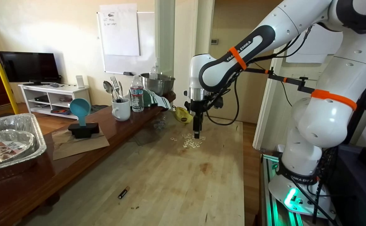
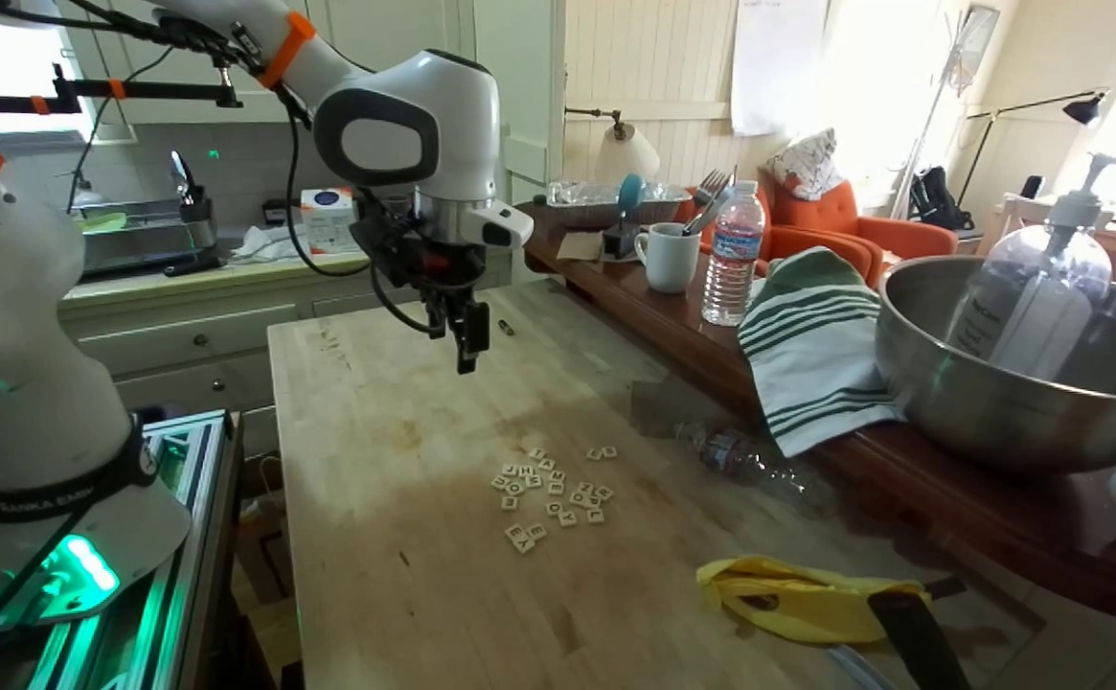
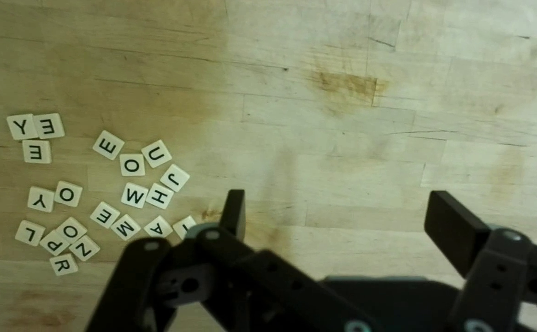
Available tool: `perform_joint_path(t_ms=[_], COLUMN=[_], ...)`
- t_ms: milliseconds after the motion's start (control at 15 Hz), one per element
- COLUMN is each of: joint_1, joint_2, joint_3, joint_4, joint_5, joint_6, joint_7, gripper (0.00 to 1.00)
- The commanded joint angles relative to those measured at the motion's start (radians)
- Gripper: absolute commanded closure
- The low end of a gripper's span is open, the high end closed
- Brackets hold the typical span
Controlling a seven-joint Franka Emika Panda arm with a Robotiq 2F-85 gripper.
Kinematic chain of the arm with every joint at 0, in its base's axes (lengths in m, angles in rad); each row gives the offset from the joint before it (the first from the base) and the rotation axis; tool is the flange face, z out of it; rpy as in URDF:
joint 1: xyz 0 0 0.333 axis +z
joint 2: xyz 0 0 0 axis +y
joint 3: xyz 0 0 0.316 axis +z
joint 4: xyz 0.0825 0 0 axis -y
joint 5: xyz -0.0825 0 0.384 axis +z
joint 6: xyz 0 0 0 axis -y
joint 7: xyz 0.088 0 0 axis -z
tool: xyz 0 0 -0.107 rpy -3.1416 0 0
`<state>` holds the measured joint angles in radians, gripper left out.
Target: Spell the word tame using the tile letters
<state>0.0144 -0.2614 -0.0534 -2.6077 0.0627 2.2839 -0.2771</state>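
Two fingers (image 3: 455, 230) of my claw (image 3: 337, 210) stand wide apart, holding nothing. Below it and to its left in the wrist view, letter tiles (image 3: 105, 215) lie face up on the table (image 3: 273, 138). I judge them light, stiff, slick; pinch across opposite edges. Square, they have no long axis; letter tops point in mixed directions.

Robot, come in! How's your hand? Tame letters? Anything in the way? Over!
Hand open, empty. A tile, M tile, E tile in crooked row; tile beside A, maybe T, partly behind hand in wrist view. Other tiles close.
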Motion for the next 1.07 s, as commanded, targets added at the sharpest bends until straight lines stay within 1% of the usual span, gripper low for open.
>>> perform_joint_path(t_ms=[0, 67, 133, 200, 267, 333, 400, 467, 533, 600, 667, 733, 1000], joint_1=[0.002, 0.004, -0.002, -0.003, -0.015, -0.015, -0.019, -0.022, -0.027, -0.029, -0.033, -0.037, -0.062], joint_2=[0.000, 0.003, 0.032, 0.047, 0.074, 0.090, 0.117, 0.138, 0.165, 0.185, 0.213, 0.232, 0.305], joint_3=[-0.002, 0.007, 0.022, 0.022, 0.030, 0.030, 0.029, 0.027, 0.023, 0.019, 0.013, 0.011, -0.004], joint_4=[0.001, 0.000, 0.010, 0.017, 0.023, 0.029, 0.038, 0.044, 0.049, 0.057, 0.062, 0.067, 0.072], joint_5=[-0.001, -0.012, -0.066, -0.087, -0.139, -0.173, -0.205, -0.233, -0.261, -0.276, -0.282, -0.293, -0.353], joint_6=[-0.001, -0.005, -0.008, -0.016, 0.004, 0.003, 0.007, 0.018, 0.053, 0.068, 0.108, 0.133, 0.285], joint_7=[0.001, 0.014, 0.025, 0.011, 0.029, 0.014, 0.014, 0.014, 0.012, 0.010, 0.001, 0.003, 0.031], gripper=[0.00, 0.00, 0.00, 0.00, 0.00, 0.00, 0.25, 0.27, 0.34, 0.42, 0.51, 0.58, 0.89])
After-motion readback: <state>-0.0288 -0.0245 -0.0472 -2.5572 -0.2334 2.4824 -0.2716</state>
